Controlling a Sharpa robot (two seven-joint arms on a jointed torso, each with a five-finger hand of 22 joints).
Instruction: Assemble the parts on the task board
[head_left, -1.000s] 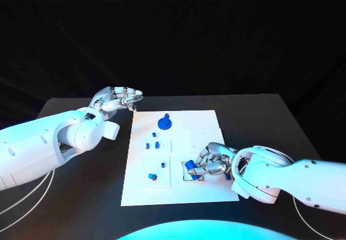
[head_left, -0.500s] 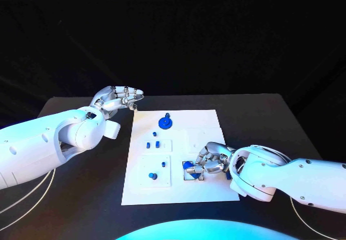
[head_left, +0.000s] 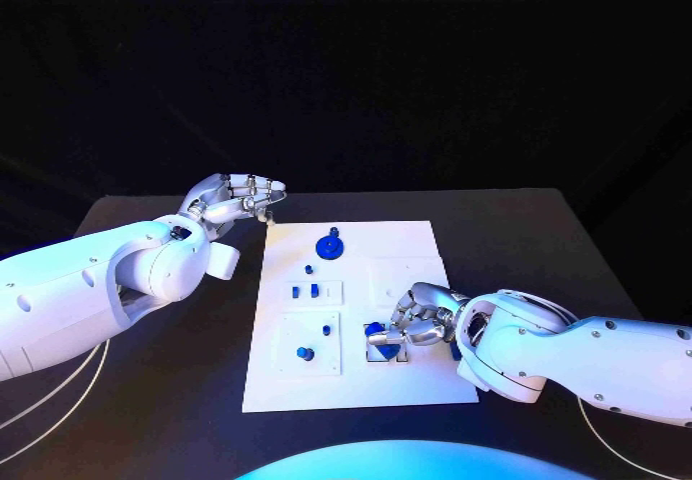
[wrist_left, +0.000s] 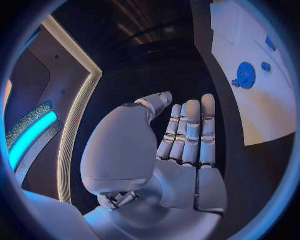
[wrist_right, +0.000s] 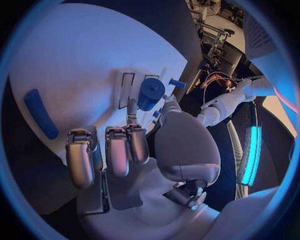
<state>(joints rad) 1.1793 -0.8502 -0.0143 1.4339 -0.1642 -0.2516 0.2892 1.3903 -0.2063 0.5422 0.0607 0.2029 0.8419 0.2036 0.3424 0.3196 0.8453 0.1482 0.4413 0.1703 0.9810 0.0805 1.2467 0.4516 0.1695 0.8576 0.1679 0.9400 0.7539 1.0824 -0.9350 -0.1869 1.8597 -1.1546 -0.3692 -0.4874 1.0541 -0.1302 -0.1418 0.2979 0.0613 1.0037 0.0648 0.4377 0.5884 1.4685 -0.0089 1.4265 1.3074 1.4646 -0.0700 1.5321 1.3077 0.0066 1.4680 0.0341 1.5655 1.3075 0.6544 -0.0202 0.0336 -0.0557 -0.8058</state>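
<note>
The left robot hand hovers empty with fingers straight together, while the right robot hand curls downward.

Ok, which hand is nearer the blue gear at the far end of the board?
Left. The left hand hovers off the board's far left corner, close to the gear; the right hand is down at the near end.

Both my arms are glossy white shells with rounded, bulbous forearm housings. My left hand and right hand are silver metal, their fingers built of segmented links with dark gaps between. Thin pale cables trail beside each arm near the table edge.
</note>
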